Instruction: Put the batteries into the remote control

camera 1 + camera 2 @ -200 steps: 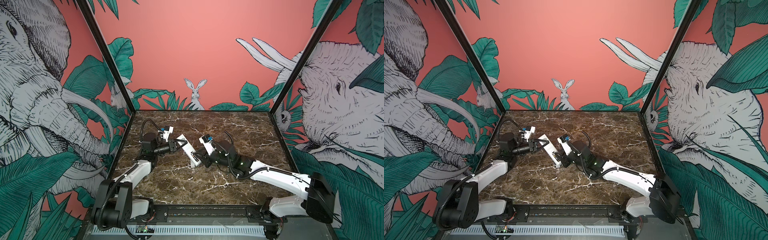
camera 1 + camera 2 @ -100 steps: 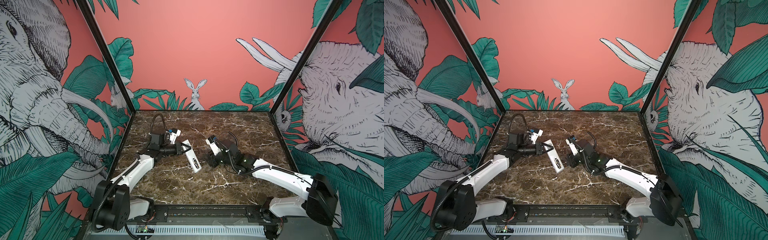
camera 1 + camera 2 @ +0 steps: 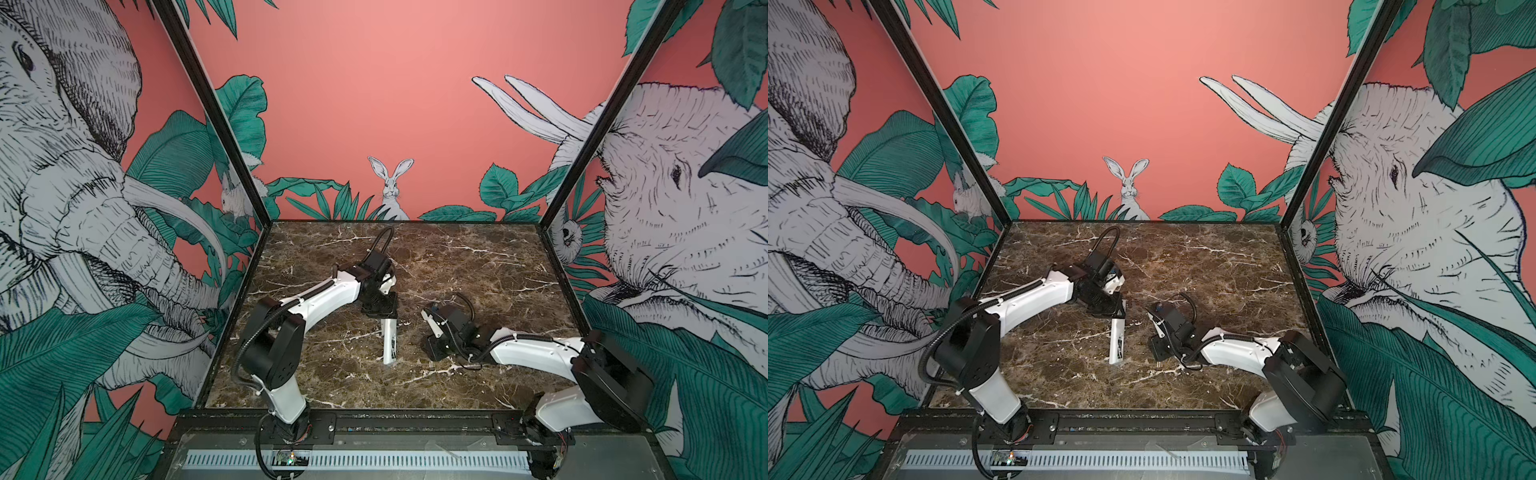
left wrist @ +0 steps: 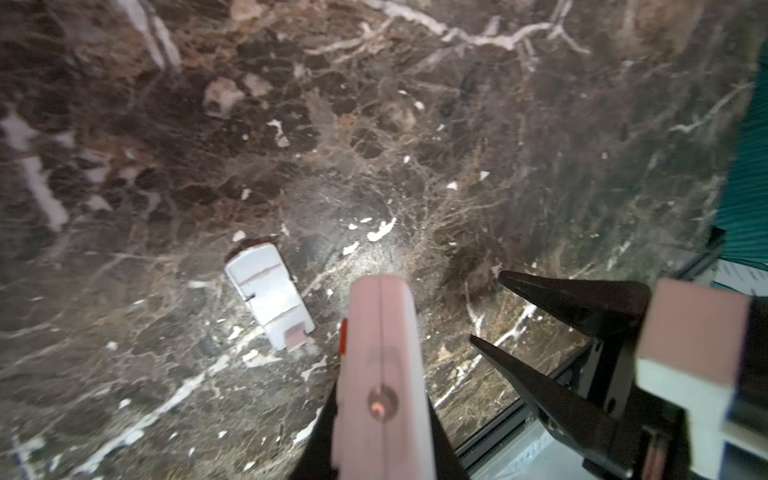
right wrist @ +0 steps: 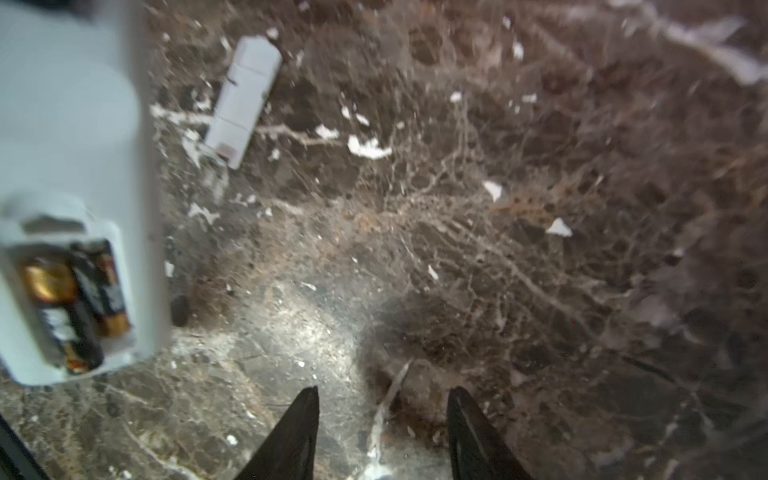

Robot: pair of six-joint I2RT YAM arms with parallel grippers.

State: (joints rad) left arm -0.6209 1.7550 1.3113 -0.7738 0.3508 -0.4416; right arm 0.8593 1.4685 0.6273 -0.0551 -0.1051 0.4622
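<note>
1. In both top views the left arm (image 3: 324, 297) rises from its base and bends at the elbow. Its wrist turns down over the middle of the counter (image 3: 478, 266). Its jaws pinch the far end of the remote control (image 3: 390, 340), a slim white bar slanting down toward the near edge. Whether the low end touches the marble I cannot tell.
2. The right arm (image 3: 528, 353) lies low, stretched in from the right with its wrist dipped to the counter. It is near the remote control and apart from it.
3. In the left wrist view the remote control (image 4: 380, 374) is a smooth pale bar with a round recess and a red sliver on one edge. Black jaws press against its sides. On the veined brown marble lies a small, flat white cover (image 4: 270, 295), ribbed, with a tab at one end.
4. In the right wrist view two pointed matte-black jaws stand spread with nothing between them, above bare marble. The remote control's back compartment is open. The batteries (image 5: 75, 307), two dark cylinders with coppery bands, sit side by side inside it. The cover lies apart on the counter.
</note>
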